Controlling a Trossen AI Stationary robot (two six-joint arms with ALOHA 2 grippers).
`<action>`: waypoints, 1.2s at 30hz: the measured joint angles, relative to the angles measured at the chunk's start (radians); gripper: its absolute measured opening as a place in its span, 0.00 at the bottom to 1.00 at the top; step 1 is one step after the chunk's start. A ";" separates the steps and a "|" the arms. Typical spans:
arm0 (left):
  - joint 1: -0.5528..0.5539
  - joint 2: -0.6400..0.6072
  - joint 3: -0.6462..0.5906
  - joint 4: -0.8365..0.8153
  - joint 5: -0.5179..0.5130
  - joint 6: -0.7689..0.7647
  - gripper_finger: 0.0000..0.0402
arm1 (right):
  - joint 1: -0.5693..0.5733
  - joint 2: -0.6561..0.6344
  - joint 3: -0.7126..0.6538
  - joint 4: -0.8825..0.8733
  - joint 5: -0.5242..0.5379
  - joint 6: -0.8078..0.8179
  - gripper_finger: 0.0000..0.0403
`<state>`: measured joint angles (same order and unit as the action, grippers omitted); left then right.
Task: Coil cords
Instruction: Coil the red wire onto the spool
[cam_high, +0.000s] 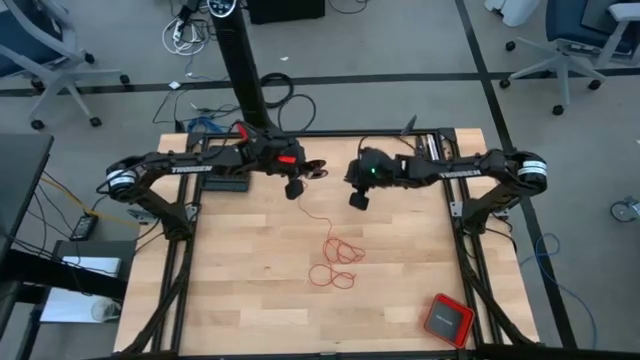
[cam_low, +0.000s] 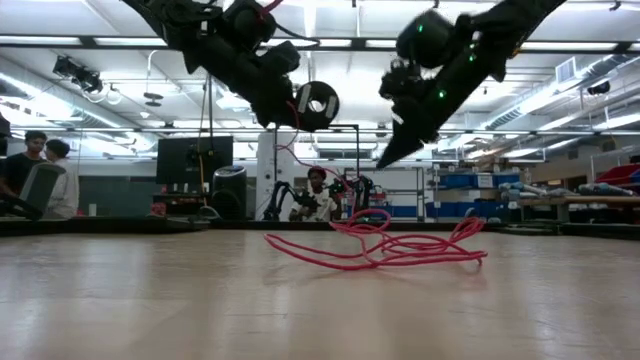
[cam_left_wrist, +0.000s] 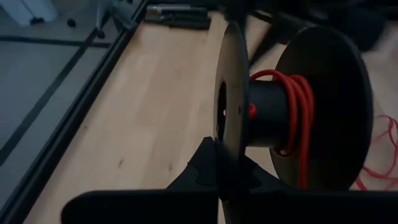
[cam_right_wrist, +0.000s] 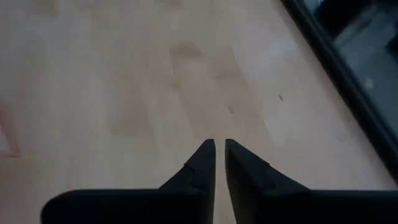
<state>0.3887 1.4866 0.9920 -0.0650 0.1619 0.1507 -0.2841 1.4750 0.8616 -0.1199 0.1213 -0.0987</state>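
Left gripper (cam_high: 294, 188) clamped, raised, right gripper (cam_high: 357, 199) slightly parted, raised alongside

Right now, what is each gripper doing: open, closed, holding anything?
Left gripper: shut on the black spool, which has the red cord partly wound on it.
Right gripper: fingers nearly together, a thin gap between them, holding nothing.

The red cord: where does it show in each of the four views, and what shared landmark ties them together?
High view: red cord lies in loose loops mid-table, one strand rising to the spool.
Low view: loops centre-right on the tabletop.
Left wrist view: several turns wound on the spool's core, more loops at the right edge.
Right wrist view: not clearly in it.
Shared landmark: the black spool in the left hand.
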 joint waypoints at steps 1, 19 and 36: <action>0.000 -0.004 0.004 -0.015 0.000 0.001 0.00 | -0.027 0.000 0.000 -0.025 -0.036 0.000 0.08; 0.000 0.008 0.009 -0.032 0.010 -0.039 0.00 | -0.147 0.010 0.000 0.109 -0.550 0.053 0.05; -0.011 -0.087 0.045 -0.193 -0.082 -0.032 0.00 | -0.173 0.005 0.000 0.243 -0.633 -0.018 0.09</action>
<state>0.3776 1.3992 1.0366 -0.2584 0.0802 0.1187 -0.4570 1.4799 0.8616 0.1236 -0.5116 -0.1169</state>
